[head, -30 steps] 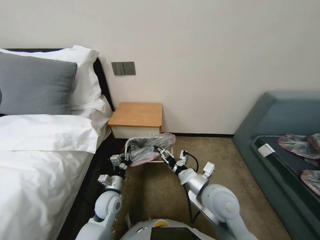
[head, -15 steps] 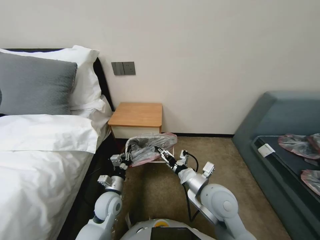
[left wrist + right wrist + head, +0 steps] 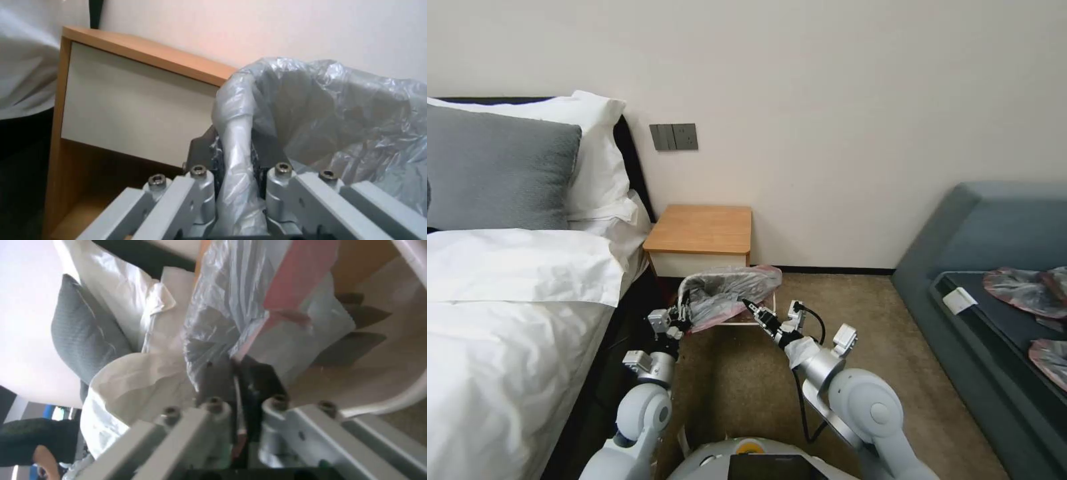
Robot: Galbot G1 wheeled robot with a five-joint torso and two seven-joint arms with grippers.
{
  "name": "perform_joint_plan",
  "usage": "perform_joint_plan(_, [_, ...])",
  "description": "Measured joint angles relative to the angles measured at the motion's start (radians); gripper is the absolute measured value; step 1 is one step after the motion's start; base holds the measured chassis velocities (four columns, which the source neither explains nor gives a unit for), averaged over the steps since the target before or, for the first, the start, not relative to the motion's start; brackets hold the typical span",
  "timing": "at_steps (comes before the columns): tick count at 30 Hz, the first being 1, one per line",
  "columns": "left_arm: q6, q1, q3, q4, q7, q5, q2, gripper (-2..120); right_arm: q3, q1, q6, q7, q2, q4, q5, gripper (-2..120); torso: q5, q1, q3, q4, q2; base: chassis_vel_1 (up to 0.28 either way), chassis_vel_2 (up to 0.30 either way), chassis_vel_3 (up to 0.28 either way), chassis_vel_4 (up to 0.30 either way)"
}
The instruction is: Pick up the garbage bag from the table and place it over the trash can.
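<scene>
The garbage bag (image 3: 727, 292), silvery film with pink edges, hangs opened out in front of the table (image 3: 700, 230), a light-brown nightstand. My left gripper (image 3: 685, 313) is shut on the bag's left edge; in the left wrist view a fold of the film (image 3: 236, 160) runs between the shut fingers. My right gripper (image 3: 748, 307) is shut on the bag's pink near edge (image 3: 285, 283). Beneath the bag, a strip of the trash can rim (image 3: 739, 324) shows. The right wrist view looks into the beige trash can (image 3: 396, 350), with the bag hanging over its opening.
A bed (image 3: 514, 300) with white sheets and a grey pillow (image 3: 494, 170) stands close on the left. On the right, a dark teal sofa (image 3: 980, 227) carries flatter grey-pink bags (image 3: 1020, 290). Brown carpet (image 3: 840, 300) lies open between bin and sofa.
My right gripper has closed on the bag's edge. The left gripper and the bag's left side have stayed nearly still.
</scene>
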Motion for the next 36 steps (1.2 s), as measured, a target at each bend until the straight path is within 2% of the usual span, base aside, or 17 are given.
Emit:
perform_joint_plan(15, [-0.002, -0.006, -0.002, 0.006, -0.005, 0.001, 0.0, 9, -0.018, -0.051, -0.005, 0.019, -0.01, 0.047, 0.014, 0, -0.0001, 0.0, 0.0, -0.0001, 0.0, 0.0, 0.0, 0.0, 0.0])
perform_joint_plan(23, [-0.002, -0.016, -0.002, 0.006, -0.007, -0.007, 0.001, 9, -0.06, -0.104, -0.02, 0.042, -0.033, 0.075, 0.015, 0, -0.0001, 0.0, 0.0, 0.0, 0.0, 0.0, 0.0, 0.0, 0.0])
perform_joint_plan(36, [-0.002, -0.02, -0.003, -0.003, -0.008, -0.023, 0.002, 9, -0.067, -0.118, -0.031, 0.081, -0.028, 0.029, -0.003, 0, -0.0001, 0.0, 0.0, 0.0, 0.0, 0.0, 0.0, 0.0, 0.0])
